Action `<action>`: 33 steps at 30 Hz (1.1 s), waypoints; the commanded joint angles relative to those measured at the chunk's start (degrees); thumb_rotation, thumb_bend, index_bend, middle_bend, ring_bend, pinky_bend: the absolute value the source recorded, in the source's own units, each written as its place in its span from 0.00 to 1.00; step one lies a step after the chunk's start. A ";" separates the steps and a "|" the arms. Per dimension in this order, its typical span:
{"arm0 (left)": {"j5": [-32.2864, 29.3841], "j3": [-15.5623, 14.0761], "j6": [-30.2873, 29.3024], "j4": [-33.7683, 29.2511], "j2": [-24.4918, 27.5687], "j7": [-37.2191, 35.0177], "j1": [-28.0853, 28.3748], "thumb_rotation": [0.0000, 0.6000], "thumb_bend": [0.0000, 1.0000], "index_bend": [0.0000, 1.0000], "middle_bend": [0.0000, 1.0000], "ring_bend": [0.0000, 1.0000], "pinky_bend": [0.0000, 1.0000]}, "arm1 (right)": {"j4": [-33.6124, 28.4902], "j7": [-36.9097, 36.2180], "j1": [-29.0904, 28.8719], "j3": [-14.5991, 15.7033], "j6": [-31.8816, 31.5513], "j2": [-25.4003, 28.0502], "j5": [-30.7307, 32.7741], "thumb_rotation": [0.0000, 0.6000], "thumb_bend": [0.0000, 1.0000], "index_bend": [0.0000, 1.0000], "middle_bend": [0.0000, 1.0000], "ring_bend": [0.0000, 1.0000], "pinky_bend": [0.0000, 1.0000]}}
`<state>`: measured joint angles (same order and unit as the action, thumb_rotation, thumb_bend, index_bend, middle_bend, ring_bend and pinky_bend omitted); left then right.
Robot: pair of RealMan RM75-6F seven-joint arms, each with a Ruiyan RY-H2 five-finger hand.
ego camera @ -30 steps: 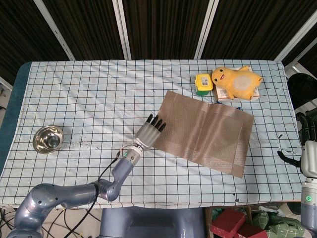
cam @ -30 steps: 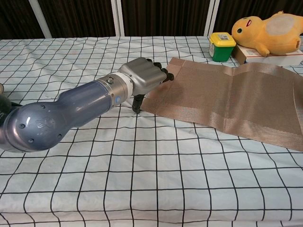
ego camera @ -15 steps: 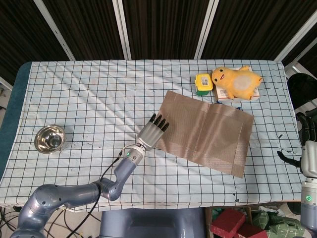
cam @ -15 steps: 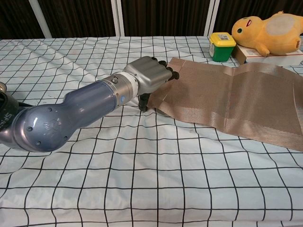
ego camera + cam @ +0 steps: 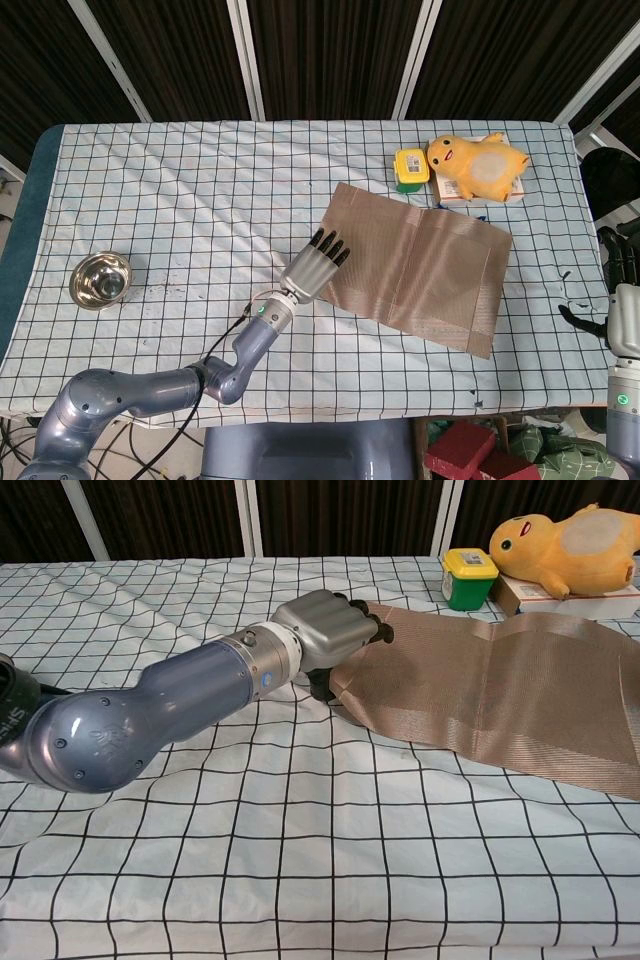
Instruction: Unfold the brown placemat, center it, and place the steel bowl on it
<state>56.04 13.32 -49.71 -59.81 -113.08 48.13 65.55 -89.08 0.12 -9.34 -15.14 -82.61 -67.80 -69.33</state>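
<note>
1. Left hand [image 5: 313,266] is at the placemat's near-left edge, fingers on top and thumb tucked under, closing on the lifted edge in the chest view [image 5: 330,630].
2. Placemat [image 5: 420,265] lies spread out but skewed, right of the table's middle, one corner close to the green tub [image 5: 410,169] and the yellow plush [image 5: 478,165].
3. It looks thin, woven and floppy, with creases showing: likely to drag and ripple, not slide as a board. An edge or corner pinch suits it best.
4. Bowl [image 5: 99,280] sits far left, well apart from the mat. Steel, rigid, probably light and slick; the rim is the place to grip.
5. Right hand [image 5: 622,315] waits at the table's right edge, holding nothing, fingers apart.
</note>
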 commanded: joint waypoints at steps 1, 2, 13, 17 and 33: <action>0.22 -0.01 0.05 0.44 -0.28 -0.19 0.14 1.00 0.30 0.27 0.14 0.05 0.13 | -0.01 -0.11 0.03 -0.03 0.01 0.02 -0.01 1.00 0.05 0.00 0.00 0.00 0.17; 0.34 0.01 -0.01 0.64 -0.41 -0.38 0.15 1.00 0.30 0.33 0.14 0.05 0.13 | -0.03 -0.17 0.03 -0.05 0.02 0.02 -0.01 1.00 0.05 0.00 0.00 0.00 0.17; 5.19 -1.16 -1.44 2.61 -0.44 -4.19 -0.37 1.00 0.37 0.64 0.20 0.06 0.15 | -0.04 -0.42 0.09 0.02 0.13 0.06 -0.23 1.00 0.06 0.00 0.00 0.00 0.17; 5.78 -1.30 -1.64 2.46 0.14 -4.59 -0.83 1.00 0.43 0.64 0.20 0.06 0.15 | -0.10 -0.53 0.16 -0.02 0.12 0.10 -0.18 1.00 0.06 0.00 0.00 0.00 0.17; 5.29 -3.25 -5.39 -6.78 8.04 -3.78 -6.97 1.00 0.48 0.63 0.20 0.06 0.15 | 0.13 -0.36 0.23 -0.06 -0.04 0.15 -0.33 1.00 0.06 0.00 0.00 0.00 0.17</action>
<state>61.52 10.54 -54.16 -64.82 -106.60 44.09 59.78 -88.95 -0.24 -9.11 -15.19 -82.65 -67.64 -69.66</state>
